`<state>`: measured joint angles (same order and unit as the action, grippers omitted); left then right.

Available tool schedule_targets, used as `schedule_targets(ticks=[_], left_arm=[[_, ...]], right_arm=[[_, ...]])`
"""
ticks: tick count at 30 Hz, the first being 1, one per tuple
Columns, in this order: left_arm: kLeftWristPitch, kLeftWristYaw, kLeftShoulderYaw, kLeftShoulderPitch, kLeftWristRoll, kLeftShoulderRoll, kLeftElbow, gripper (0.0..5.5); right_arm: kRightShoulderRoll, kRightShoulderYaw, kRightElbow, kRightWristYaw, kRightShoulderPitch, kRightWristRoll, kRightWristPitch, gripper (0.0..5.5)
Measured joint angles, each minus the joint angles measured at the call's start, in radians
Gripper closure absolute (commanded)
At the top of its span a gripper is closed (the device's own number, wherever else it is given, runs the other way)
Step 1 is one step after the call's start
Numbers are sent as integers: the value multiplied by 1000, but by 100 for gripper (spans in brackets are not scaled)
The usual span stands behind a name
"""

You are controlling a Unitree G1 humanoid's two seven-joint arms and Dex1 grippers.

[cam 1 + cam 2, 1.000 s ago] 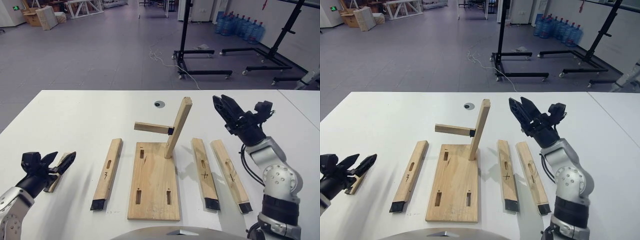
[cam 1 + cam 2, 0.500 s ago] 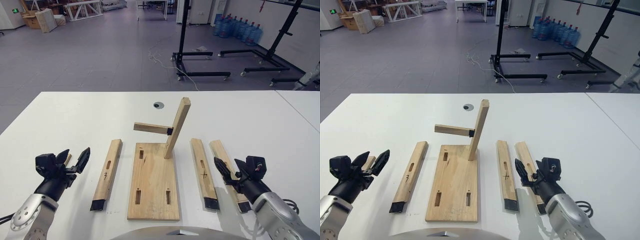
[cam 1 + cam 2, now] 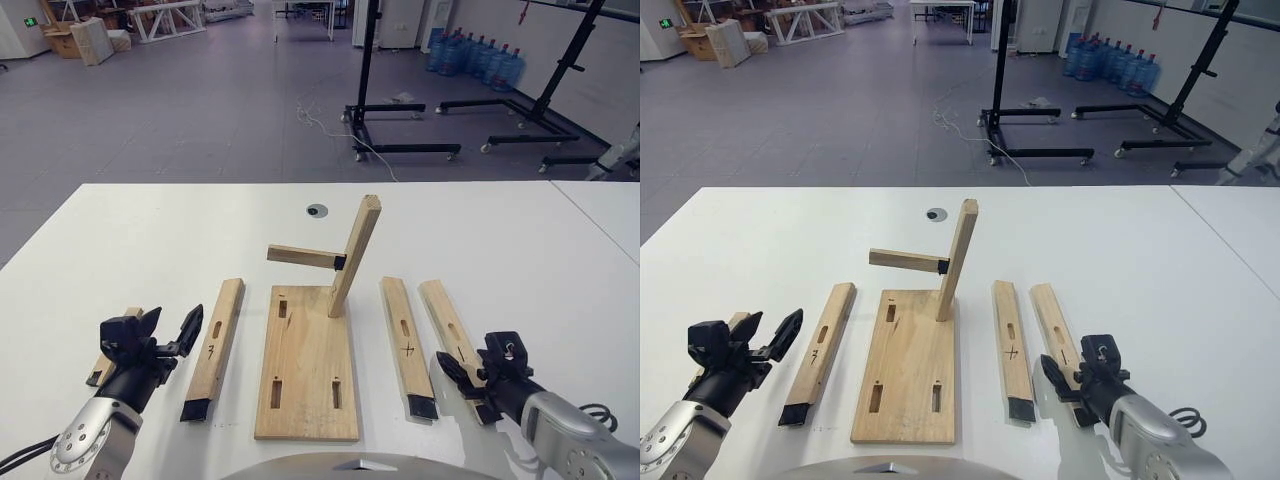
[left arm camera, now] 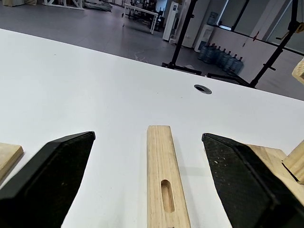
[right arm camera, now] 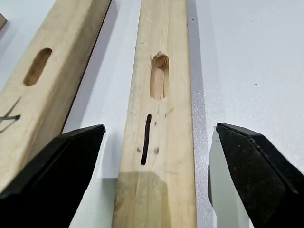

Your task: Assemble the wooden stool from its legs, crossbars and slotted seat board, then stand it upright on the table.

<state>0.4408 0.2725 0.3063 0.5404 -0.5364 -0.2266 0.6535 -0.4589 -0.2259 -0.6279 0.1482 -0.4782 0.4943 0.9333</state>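
Left eye view: the white desk (image 3: 150, 230) carries the slotted seat board (image 3: 305, 385) lying flat at its middle. One leg (image 3: 357, 255) stands tilted in a far slot of the board, with a crossbar (image 3: 300, 256) jutting leftward from it. A left leg (image 3: 217, 340) lies flat beside the board, and an inner right leg (image 3: 407, 340) and rightmost leg (image 3: 452, 335) lie opposite. A short wooden piece (image 3: 112, 350) lies far left. The left tool (image 4: 148, 137), fingers spread, sits near the left leg. The right tool (image 5: 160, 130), fingers spread, straddles the rightmost leg's near end.

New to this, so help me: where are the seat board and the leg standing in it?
seat board (image 3: 307, 360): left eye view, bare middle of its face.
standing leg (image 3: 360, 240): left eye view, upper half of its shaft.
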Motion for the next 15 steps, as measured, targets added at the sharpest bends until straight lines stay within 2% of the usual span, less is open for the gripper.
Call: schedule_targets(ticks=[10, 15], left_arm=[[-22, 4, -27, -36, 32, -5, -41, 137], [-39, 7, -36, -49, 40, -5, -55, 137]], right_arm=[[-12, -11, 42, 24, 40, -21, 24, 335], [-14, -18, 85, 36, 83, -21, 26, 348]])
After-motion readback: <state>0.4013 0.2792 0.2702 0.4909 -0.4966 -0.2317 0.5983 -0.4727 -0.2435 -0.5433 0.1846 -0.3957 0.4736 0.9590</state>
